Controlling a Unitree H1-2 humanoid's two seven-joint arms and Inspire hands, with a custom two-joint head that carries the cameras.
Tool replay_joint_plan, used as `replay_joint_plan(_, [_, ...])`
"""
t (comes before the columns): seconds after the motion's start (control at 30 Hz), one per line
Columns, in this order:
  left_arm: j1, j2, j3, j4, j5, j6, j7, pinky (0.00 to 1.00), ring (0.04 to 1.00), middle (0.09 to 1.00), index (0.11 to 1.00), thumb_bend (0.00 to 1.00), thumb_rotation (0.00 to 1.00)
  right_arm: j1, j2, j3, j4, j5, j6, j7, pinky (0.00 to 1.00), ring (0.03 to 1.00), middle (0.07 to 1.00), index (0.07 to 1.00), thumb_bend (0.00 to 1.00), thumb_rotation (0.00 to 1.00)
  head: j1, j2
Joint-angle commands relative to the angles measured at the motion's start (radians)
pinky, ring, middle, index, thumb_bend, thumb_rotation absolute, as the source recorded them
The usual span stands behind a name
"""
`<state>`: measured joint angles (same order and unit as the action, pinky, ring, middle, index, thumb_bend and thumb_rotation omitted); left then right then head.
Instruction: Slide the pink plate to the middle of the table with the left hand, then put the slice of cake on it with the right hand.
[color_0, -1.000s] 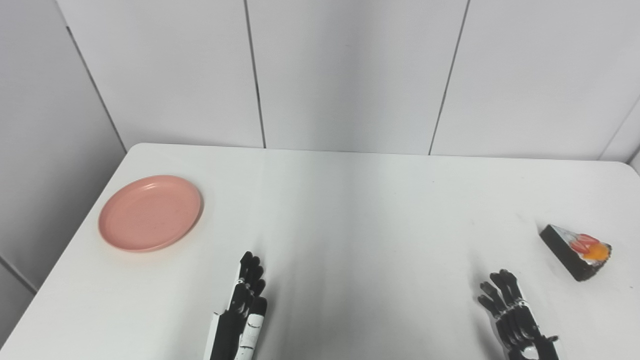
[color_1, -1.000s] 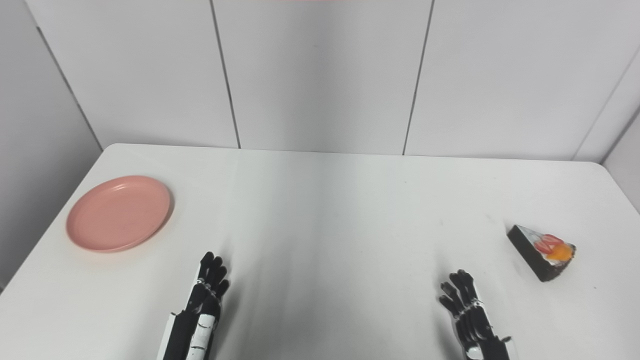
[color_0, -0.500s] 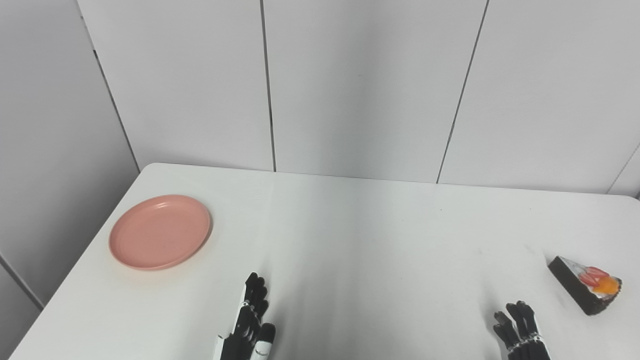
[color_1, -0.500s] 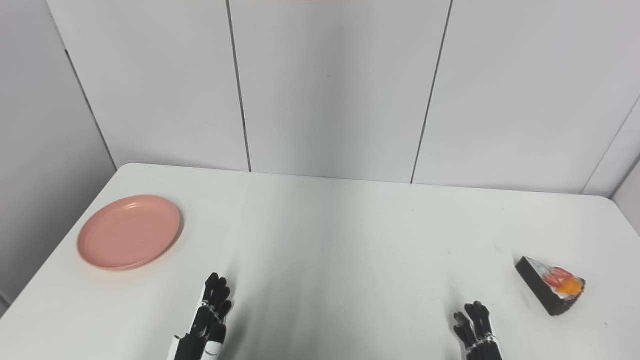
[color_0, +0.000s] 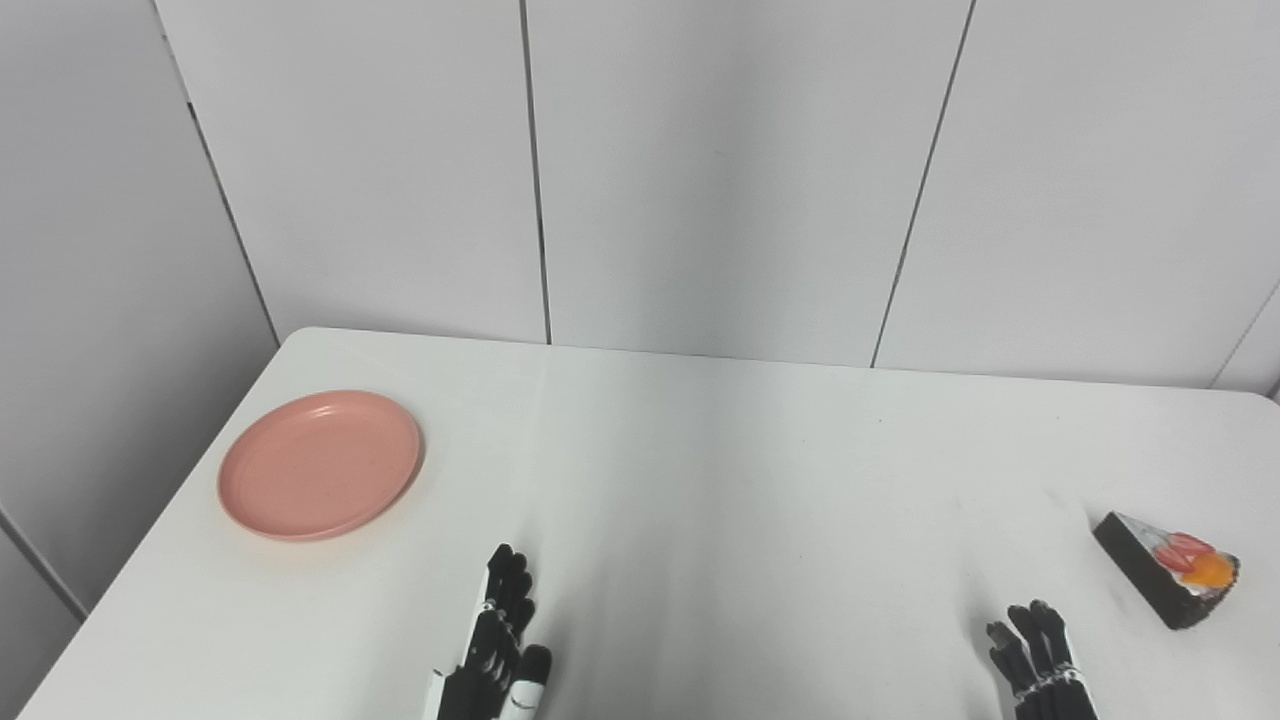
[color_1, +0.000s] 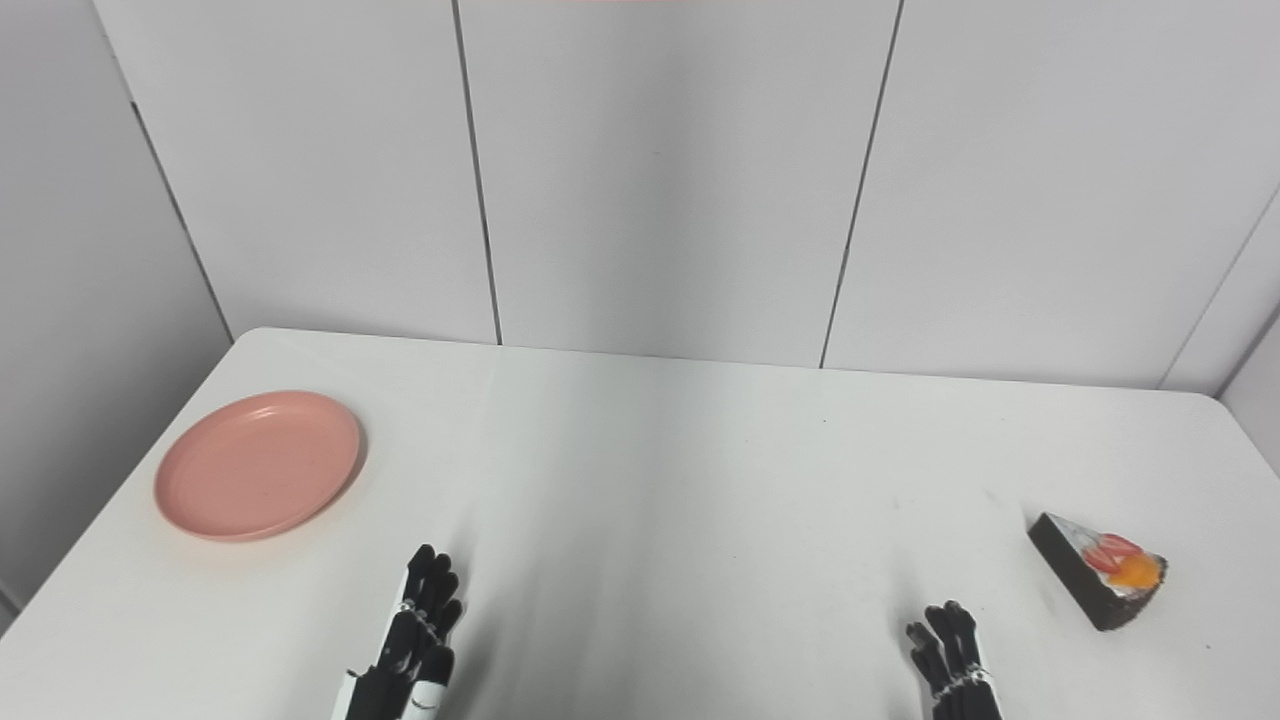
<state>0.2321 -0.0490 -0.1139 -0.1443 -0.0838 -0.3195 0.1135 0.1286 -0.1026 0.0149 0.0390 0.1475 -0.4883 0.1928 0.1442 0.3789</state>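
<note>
The pink plate (color_0: 320, 464) lies flat and bare at the left side of the white table (color_0: 720, 480), close to the left edge. A dark slice of cake (color_0: 1166, 577) with red and orange topping sits at the far right of the table. My left hand (color_0: 498, 650) rests low near the front edge, well to the right of and nearer than the plate, fingers stretched out and holding nothing. At the bottom right, my right hand (color_0: 1040, 670) is also open and empty, left of and nearer than the cake. Both wrists are cut off by the picture's bottom edge.
Grey wall panels (color_0: 720, 170) stand right behind the table's far edge. The table's left edge runs just beside the plate, and its rounded far corners show at left and right.
The camera tilted up between one second and half a second ago, so everything sits lower in the picture. Since half a second ago nothing has visibly moved.
</note>
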Motion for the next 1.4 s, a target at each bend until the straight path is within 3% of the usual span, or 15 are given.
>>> replay_joint_plan(0.0, [0.013, -0.021, 0.027, -0.030, -0.014, 0.025, 0.005, 0.93, 0.902, 0.905, 0.951, 0.80, 0.80, -0.005, -0.002, -0.010, 0.074, -0.019, 0.029, -0.017, 0.95, 0.933, 0.965, 0.975, 0.88, 1.00, 0.002, 0.002])
replay_joint_plan(0.3, [-0.148, 0.000, 0.077, -0.114, -0.080, -0.012, -0.036, 0.73, 0.769, 0.788, 0.777, 0.87, 0.77, 0.005, 0.006, -0.005, 0.050, -0.035, 0.045, -0.025, 0.93, 0.928, 0.959, 0.970, 0.89, 1.00, -0.002, 0.011])
replay_joint_plan(0.4, [-0.201, 0.005, 0.110, -0.112, -0.061, -0.026, -0.027, 0.73, 0.743, 0.763, 0.748, 0.87, 0.79, 0.009, 0.007, -0.001, 0.041, -0.039, 0.049, -0.026, 0.93, 0.928, 0.959, 0.972, 0.89, 1.00, -0.005, 0.015])
replay_joint_plan(0.63, [-0.305, 0.051, 0.191, -0.073, -0.097, -0.041, -0.040, 0.78, 0.783, 0.793, 0.765, 0.81, 0.84, 0.014, 0.008, 0.005, 0.034, -0.037, 0.047, -0.027, 0.93, 0.928, 0.957, 0.971, 0.89, 1.00, -0.008, 0.017])
replay_joint_plan(0.8, [-0.382, 0.122, 0.262, -0.021, -0.061, -0.068, -0.033, 0.78, 0.773, 0.788, 0.748, 0.79, 0.84, 0.013, 0.006, 0.007, 0.037, -0.034, 0.044, -0.024, 0.91, 0.925, 0.954, 0.969, 0.88, 1.00, -0.008, 0.017])
replay_joint_plan(0.97, [-0.454, 0.192, 0.320, 0.050, -0.036, -0.089, -0.028, 0.75, 0.775, 0.779, 0.747, 0.86, 0.84, 0.012, 0.006, 0.008, 0.036, -0.036, 0.047, -0.025, 0.90, 0.927, 0.953, 0.968, 0.89, 1.00, 0.000, 0.021])
replay_joint_plan(1.17, [-0.529, 0.289, 0.377, 0.144, -0.099, -0.094, -0.053, 0.80, 0.793, 0.804, 0.761, 0.87, 0.82, 0.009, 0.014, 0.010, 0.038, -0.045, 0.059, -0.034, 0.91, 0.929, 0.956, 0.976, 0.91, 1.00, 0.007, 0.025])
replay_joint_plan(1.37, [-0.600, 0.378, 0.428, 0.272, -0.135, -0.116, -0.080, 0.77, 0.792, 0.802, 0.778, 0.86, 0.82, 0.003, 0.017, 0.012, 0.049, -0.042, 0.053, -0.035, 0.91, 0.929, 0.954, 0.972, 0.90, 1.00, 0.021, 0.023])
